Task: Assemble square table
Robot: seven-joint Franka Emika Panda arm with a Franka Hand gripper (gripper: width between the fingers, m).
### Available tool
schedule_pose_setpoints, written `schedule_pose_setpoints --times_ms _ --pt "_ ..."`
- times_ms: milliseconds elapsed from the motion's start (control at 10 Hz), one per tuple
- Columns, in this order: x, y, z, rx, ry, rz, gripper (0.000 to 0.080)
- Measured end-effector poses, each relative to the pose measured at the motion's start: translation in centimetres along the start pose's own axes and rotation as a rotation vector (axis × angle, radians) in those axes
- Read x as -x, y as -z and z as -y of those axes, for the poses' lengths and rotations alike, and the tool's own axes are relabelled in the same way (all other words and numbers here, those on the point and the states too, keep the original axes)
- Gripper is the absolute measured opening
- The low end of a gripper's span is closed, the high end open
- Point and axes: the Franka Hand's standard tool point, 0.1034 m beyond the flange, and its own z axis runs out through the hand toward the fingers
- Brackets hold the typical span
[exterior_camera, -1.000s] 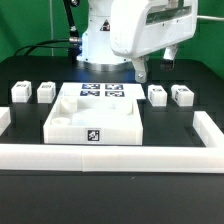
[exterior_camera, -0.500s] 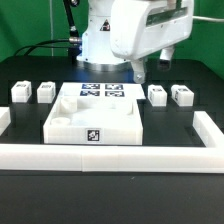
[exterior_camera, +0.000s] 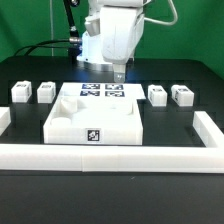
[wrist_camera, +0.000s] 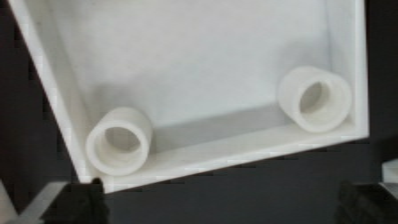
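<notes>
The white square tabletop (exterior_camera: 95, 118) lies in the middle of the table, rim up, with a black-and-white tag (exterior_camera: 93, 135) on its front edge. Four small white legs stand apart from it: two at the exterior view's left (exterior_camera: 20, 92) (exterior_camera: 46, 92) and two at its right (exterior_camera: 157, 95) (exterior_camera: 182, 95). My gripper (exterior_camera: 120, 72) hangs above the slab's right side, touching nothing. The wrist view shows the tabletop's inside (wrist_camera: 196, 70) with two round sockets (wrist_camera: 121, 145) (wrist_camera: 317, 98). The gripper (wrist_camera: 222, 205) is open and empty, its dark fingertips (wrist_camera: 71, 205) wide apart.
The marker board (exterior_camera: 100, 90) lies just behind the tabletop. A long white low border wall (exterior_camera: 110, 156) runs along the front and turns up at both sides. The robot's base (exterior_camera: 100, 45) stands behind, on the black table.
The arm has swung to the exterior view's left. The gripper moved from above the right-hand legs to above the slab's right side. Nothing was picked up.
</notes>
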Motion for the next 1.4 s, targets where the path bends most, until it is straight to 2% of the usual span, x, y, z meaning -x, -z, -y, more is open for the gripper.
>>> schedule_pose_setpoints --times_ms 200,300,400,500,600,700,1000,1200,1300,1400 --pt "0.5 -0.4 0.2 0.004 0.085 -0.001 0.0649" --pt "2.1 -2.1 2.1 0.01 0.107 -0.004 0.0649" --pt "3.8 -4.1 4.6 0.012 0.121 -0.009 0.0649" --pt "5.2 -6.2 6.5 0.006 0.14 -0.015 0.0649" --pt "6.2 -7.9 7.1 -0.002 0.136 -0.022 0.0649" --pt "6.5 -9.0 7.4 -0.016 0.126 -0.026 0.0649" --pt "6.4 -9.8 7.4 -0.004 0.121 -0.031 0.0649" --pt "6.4 -9.9 7.4 -0.005 0.12 -0.031 0.0406" --pt "6.4 -9.9 7.4 -0.005 0.12 -0.031 0.0406" --pt "6.4 -9.9 7.4 -0.006 0.12 -0.031 0.0224"
